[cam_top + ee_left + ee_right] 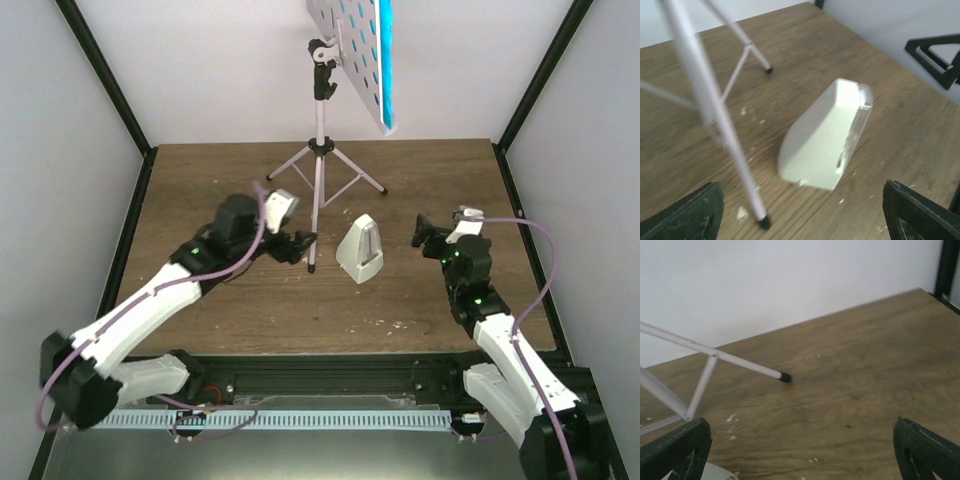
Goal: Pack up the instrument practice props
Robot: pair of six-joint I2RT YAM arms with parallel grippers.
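Above the worktop (250,300), the left claw (303,243) is gaping empty beside the music stand's (320,150) front leg, with the metronome (358,250) standing just beyond. Its wrist view is suggesting straddling the metronome squarely, with that leg also between the fingers. At the other wrist, the right claw (801,452) is yawning empty.

Inspection finding: I operate inside an enclosed robot test cell, laboratory type. Evidence: plain white panels (200,70) on the left, far and right sides, black frame posts (105,75), a wood-grain table (400,310), and a slotted rail (330,418) along its near edge.
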